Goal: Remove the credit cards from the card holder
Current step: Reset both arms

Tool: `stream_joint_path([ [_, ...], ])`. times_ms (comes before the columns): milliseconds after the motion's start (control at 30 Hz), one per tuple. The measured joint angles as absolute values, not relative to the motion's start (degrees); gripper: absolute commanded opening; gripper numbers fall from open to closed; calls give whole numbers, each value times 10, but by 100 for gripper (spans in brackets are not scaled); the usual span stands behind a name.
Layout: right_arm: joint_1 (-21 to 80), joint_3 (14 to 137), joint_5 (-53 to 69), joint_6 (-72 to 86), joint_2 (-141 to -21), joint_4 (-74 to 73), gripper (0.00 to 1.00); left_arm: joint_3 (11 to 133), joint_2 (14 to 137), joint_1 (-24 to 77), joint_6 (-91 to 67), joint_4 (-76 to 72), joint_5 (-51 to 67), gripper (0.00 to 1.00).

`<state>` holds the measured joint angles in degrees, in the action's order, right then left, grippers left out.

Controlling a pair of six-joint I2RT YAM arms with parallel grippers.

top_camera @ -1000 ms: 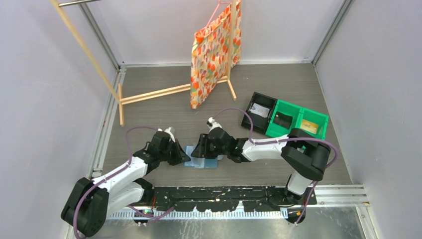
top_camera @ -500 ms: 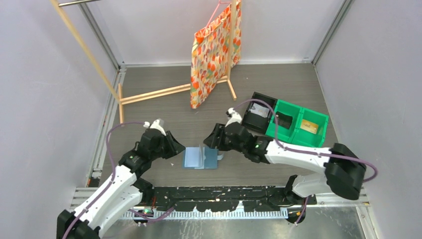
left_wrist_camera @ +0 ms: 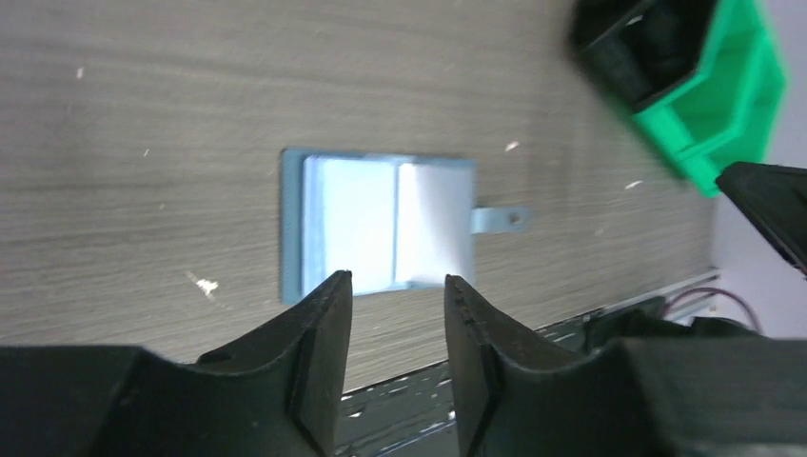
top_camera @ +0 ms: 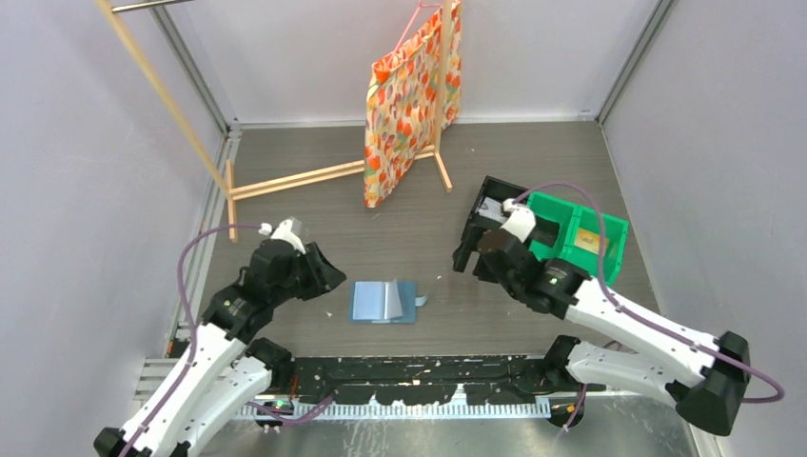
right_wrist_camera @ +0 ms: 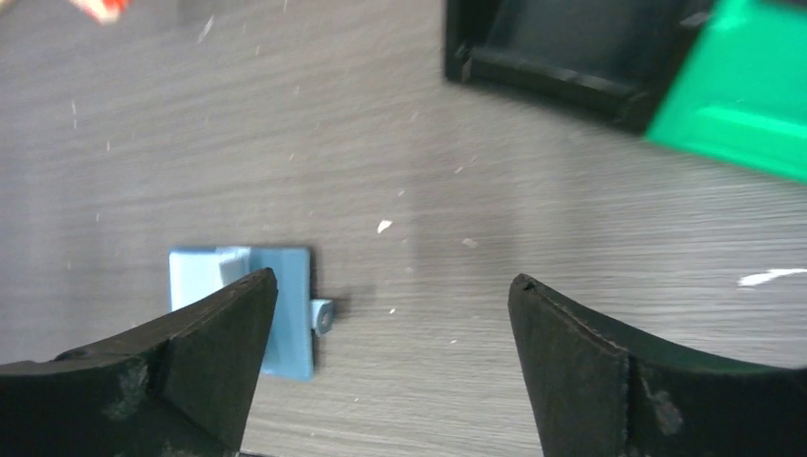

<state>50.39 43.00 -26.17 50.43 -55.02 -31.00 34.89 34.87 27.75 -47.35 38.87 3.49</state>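
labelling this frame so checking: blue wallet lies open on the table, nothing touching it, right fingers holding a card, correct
Not quite. The right fingers hold nothing: the right wrist view shows them spread wide with only bare table between. The rest stands: the wallet lies open on the table, nothing touching it.

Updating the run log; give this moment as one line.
card holder lying open, unheld | left jaws open, empty | right jaws open, empty, near black bin

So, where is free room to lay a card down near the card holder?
Bare table lies between the card holder and the wooden stand, and right of the holder. Crowded: back right, where the right tool hangs by the bins.
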Motion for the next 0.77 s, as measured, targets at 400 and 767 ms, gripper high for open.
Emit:
stream_joint_path([
  [400, 504, 514, -520, 509, -401, -537, 100, 478, 313, 277, -432, 517, -89, 66],
  [767, 504, 514, -626, 546, -291, -605, 100, 475, 315, 277, -452, 568, -152, 67],
])
